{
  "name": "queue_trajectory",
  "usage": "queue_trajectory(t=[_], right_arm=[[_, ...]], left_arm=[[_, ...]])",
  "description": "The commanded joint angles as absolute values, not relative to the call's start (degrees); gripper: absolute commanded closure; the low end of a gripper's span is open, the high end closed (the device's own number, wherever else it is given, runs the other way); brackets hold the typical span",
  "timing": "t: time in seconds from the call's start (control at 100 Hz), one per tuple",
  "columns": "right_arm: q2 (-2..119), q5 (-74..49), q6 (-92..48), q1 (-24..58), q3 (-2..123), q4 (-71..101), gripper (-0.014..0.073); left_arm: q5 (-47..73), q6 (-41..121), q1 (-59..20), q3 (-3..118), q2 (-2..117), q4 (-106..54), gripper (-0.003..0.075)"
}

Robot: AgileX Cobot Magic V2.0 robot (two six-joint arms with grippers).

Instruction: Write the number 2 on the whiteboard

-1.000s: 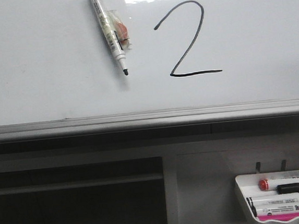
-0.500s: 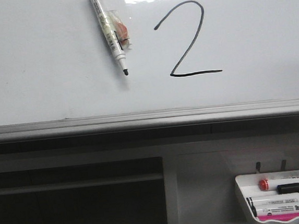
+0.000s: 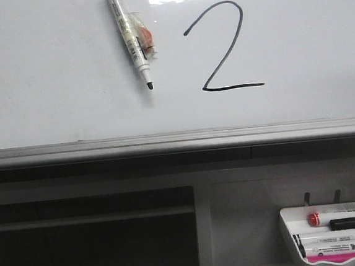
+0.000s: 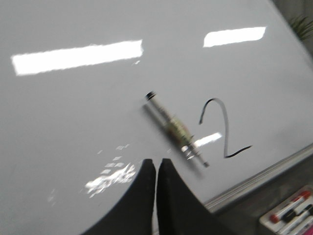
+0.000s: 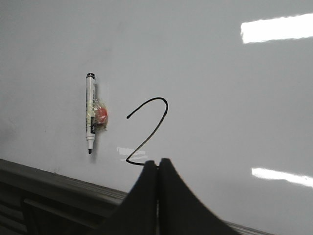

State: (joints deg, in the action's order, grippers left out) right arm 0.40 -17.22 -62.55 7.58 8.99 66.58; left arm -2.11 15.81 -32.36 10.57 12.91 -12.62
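Marker (image 3: pixel 129 36) stuck on whiteboard (image 3: pixel 49 88) beside number 2 (image 3: pixel 223 47).

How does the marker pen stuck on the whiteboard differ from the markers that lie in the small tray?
The marker pen on the whiteboard is uncapped, with its black tip bare; the markers in the tray seem capped, one in red and one in black. The whiteboard pen hangs tilted, tip down, left of the number 2; the tray markers lie flat, side by side. Both have white barrels with print.
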Motion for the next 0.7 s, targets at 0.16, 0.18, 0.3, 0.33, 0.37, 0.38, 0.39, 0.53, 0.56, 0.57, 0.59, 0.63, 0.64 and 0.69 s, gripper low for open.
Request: queue_trajectory(t=[0.16, 0.18, 0.3, 0.33, 0.37, 0.38, 0.39, 0.53, 0.56, 0.57, 0.59, 0.63, 0.64, 0.69], right_arm=[[1.08, -15.44, -63.15, 7.18, 10.46, 67.95, 0.0662], [1.08, -15.44, -63.15, 7.18, 10.46, 67.95, 0.0662], [1.08, -15.44, -63.15, 7.18, 10.46, 67.95, 0.0662], [1.08, -15.44, -63.15, 7.18, 10.46, 67.95, 0.0662], [1.08, -15.39, -63.15, 7.18, 10.46, 67.95, 0.0662], [1.08, -15.39, -63.15, 7.18, 10.46, 67.95, 0.0662], [1.08, -15.39, -63.15, 7.18, 10.46, 67.95, 0.0662], [1.08, -15.26, -63.15, 7.18, 10.46, 67.95, 0.0662], [1.08, -15.26, -63.15, 7.18, 10.46, 67.95, 0.0662], [1.08, -15.26, -63.15, 7.18, 10.46, 67.95, 0.0662], [1.08, -15.26, -63.15, 7.18, 10.46, 67.95, 0.0662], [1.08, -15.26, -63.15, 7.18, 10.46, 67.95, 0.0662], [1.08, -15.26, -63.15, 7.18, 10.46, 67.95, 0.0662], [1.08, -15.26, -63.15, 7.18, 10.46, 67.95, 0.0662]], left_arm=[[-3.84, 5.10, -14.85, 7.03, 7.66, -3.97, 0.0740], [-3.84, 5.10, -14.09, 6.26, 7.00, -3.97, 0.0740], [-3.84, 4.60, -9.83, 2.10, 1.93, -4.61, 0.0740], [-3.84, 4.49, -8.95, 1.10, 1.01, -4.61, 0.0740], [-3.84, 4.50, -7.84, 0.15, -0.10, -4.61, 0.0740], [-3.84, 4.50, -7.67, -0.25, -0.55, -4.61, 0.0740], [-4.01, 4.50, -7.37, -0.46, -0.77, -4.61, 0.0740], [-2.06, 4.50, -5.98, -0.90, -1.90, -5.12, 0.0740], [-2.06, 4.50, -5.98, -0.90, -1.90, -5.23, 0.0740], [-2.06, 4.50, -5.98, -0.90, -1.90, -5.22, 0.0740], [-2.06, 4.50, -6.11, -0.90, -1.90, -5.54, 0.0740], [-1.95, 4.50, -6.11, -0.90, -1.90, -6.43, 0.0740], [-1.95, 4.50, -6.11, -0.90, -1.90, -6.44, 0.0740], [-1.95, 4.50, -6.11, -0.79, -1.90, -6.55, 0.0740]])
